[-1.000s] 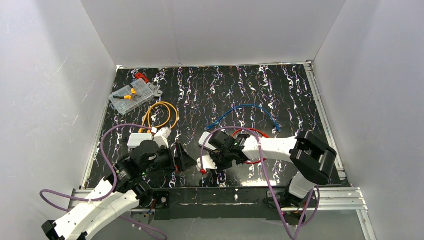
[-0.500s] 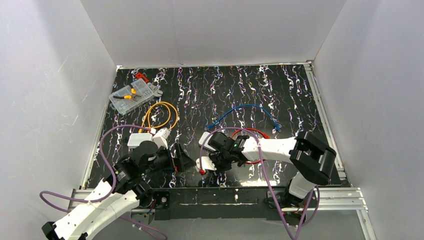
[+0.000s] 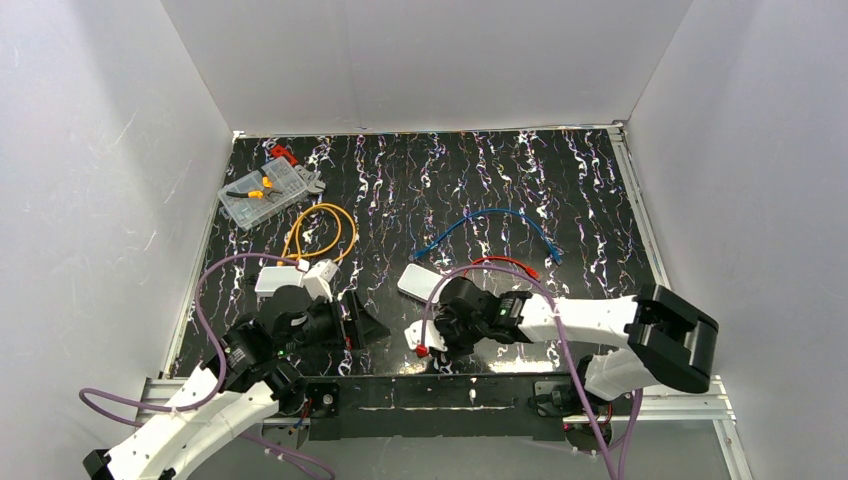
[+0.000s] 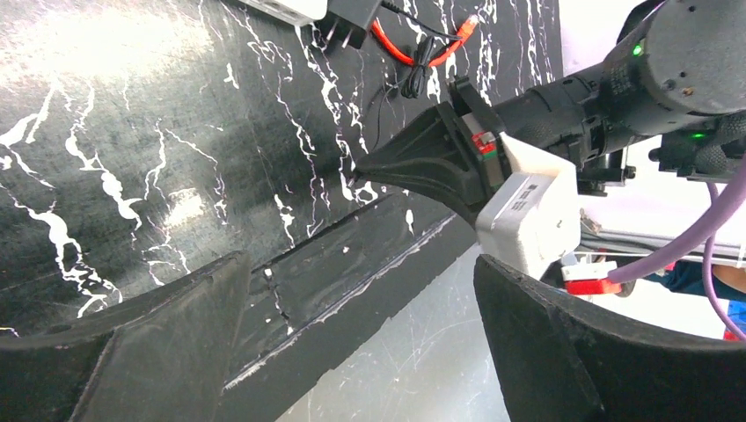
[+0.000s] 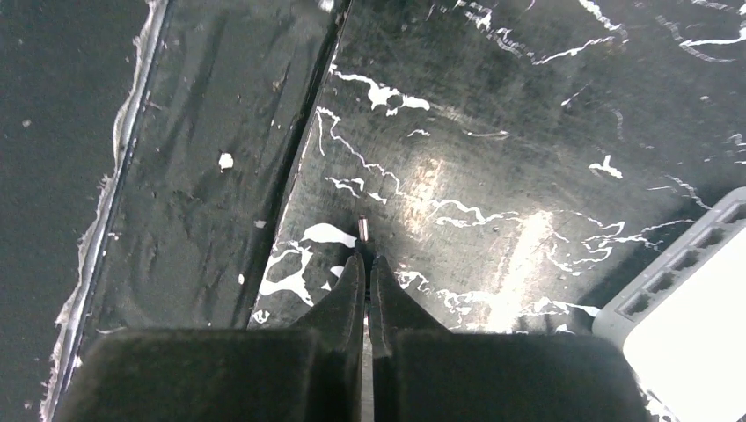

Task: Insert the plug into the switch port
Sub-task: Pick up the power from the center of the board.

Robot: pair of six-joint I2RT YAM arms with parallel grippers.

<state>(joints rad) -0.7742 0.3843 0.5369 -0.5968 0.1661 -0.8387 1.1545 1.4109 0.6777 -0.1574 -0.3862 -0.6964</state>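
The switch [image 3: 419,281] is a flat pale grey-white box lying mid-table. Its corner and row of ports show at the lower right of the right wrist view [image 5: 682,321]. My right gripper [image 3: 428,343] is low over the mat near the front edge, just in front of the switch, pointing left. In its wrist view [image 5: 366,264] the jaws are shut on a thin black lead, and the small metal plug tip [image 5: 363,227] sticks out ahead of them. My left gripper [image 3: 362,318] is wide open and empty [image 4: 361,352], a little left of the right gripper.
A smaller white box [image 3: 279,280] and an orange cable [image 3: 320,228] lie at left. A red cable [image 3: 503,262] and a blue cable [image 3: 495,222] lie behind the right arm. A clear parts case [image 3: 264,190] sits far left. The black front rail [image 5: 176,176] is close by.
My right arm has drawn back toward the front edge and swung its elbow right, uncovering the switch. The gripper has closed. The left gripper has barely moved.
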